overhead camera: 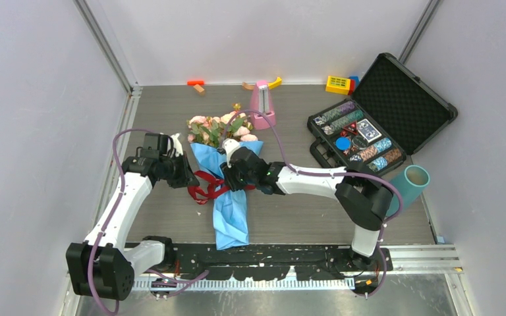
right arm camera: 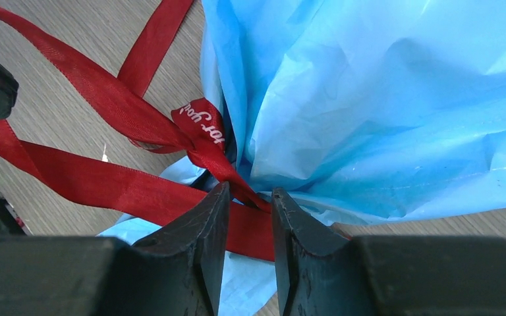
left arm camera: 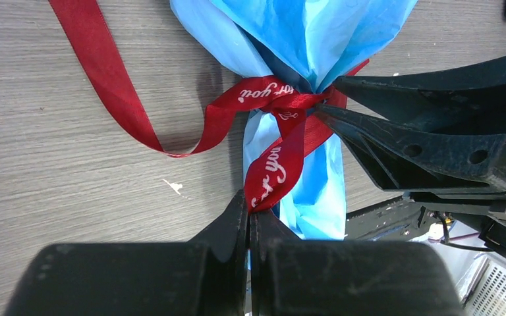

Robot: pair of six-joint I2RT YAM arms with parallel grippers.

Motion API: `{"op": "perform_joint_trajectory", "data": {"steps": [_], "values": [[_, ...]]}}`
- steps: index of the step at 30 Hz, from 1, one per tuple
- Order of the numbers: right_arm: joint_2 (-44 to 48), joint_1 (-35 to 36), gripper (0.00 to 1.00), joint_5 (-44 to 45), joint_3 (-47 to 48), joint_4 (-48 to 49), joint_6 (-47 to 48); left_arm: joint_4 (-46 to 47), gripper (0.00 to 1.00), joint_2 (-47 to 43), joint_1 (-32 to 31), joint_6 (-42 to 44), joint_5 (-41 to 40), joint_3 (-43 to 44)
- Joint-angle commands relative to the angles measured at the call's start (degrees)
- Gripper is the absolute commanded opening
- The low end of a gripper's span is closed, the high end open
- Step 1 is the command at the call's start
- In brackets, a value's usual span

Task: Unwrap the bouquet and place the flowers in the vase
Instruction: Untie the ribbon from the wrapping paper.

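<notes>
Soft, even light fills the overhead view. The walls (overhead camera: 39,131) are bright and the table (overhead camera: 303,217) carries only faint shadows under the arms. Straight lines lean outward toward the frame edges. In the left wrist view the ribbon (left arm camera: 105,85) and paper (left arm camera: 316,26) are sharp, with a soft shadow left of the paper. The left gripper (left arm camera: 250,210) at the bottom is dark and blurred. In the right wrist view the paper is brightest at the upper right, and the right gripper (right arm camera: 250,194) at the bottom is dark and soft.
</notes>
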State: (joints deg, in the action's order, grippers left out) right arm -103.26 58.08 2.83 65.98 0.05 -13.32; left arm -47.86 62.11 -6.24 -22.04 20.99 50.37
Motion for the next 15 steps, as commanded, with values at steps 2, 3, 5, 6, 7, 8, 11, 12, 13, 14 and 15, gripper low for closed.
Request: {"op": "perform_joint_trajectory", "data": {"steps": [2,3,5,6,7,8,11,12,13,14,15], "values": [[-1.2,0.7,0.32,2.2,3.4,0.7,2.2,2.0,0.0,-1.0,0.3,0.2,1.4,-0.3],[-1.3,0.7,0.29,2.3,3.5,0.7,2.3,2.0,0.0,-1.0,0.3,0.2,1.4,-0.3],[-1.6,0.9,0.19,2.5,3.7,0.7,2.5,2.1,0.0,-1.0,0.3,0.1,1.3,-0.3],[-1.6,1.0,0.15,2.8,3.7,0.7,2.5,2.1,0.0,-0.9,0.3,0.0,1.1,-0.3],[-1.5,1.0,0.07,3.1,3.6,0.7,2.4,2.0,0.0,-0.9,0.3,-0.2,0.8,-0.4],[-1.0,1.2,0.02,3.9,3.2,0.8,2.4,1.9,0.0,-0.8,0.4,-0.3,0.4,-0.4],[1.2,1.4,0.0,6.5,1.5,2.2,1.6,1.6,0.0,-0.5,0.4,-0.7,-1.7,-0.4],[1.8,1.4,0.0,8.2,0.1,2.7,1.4,1.3,0.0,-0.4,0.4,-0.8,-2.5,-0.4],[3.1,1.5,0.0,9.0,-0.6,3.9,0.7,1.0,0.0,-0.3,0.5,-0.9,-3.1,-0.5],[3.8,1.4,0.0,10.8,-2.2,4.4,0.3,1.0,0.0,-0.2,0.8,-1.1,-3.5,-0.5],[5.0,1.5,0.0,11.6,-2.9,5.7,-0.5,0.9,0.0,-0.1,1.0,-1.2,-3.7,-0.7]]}}
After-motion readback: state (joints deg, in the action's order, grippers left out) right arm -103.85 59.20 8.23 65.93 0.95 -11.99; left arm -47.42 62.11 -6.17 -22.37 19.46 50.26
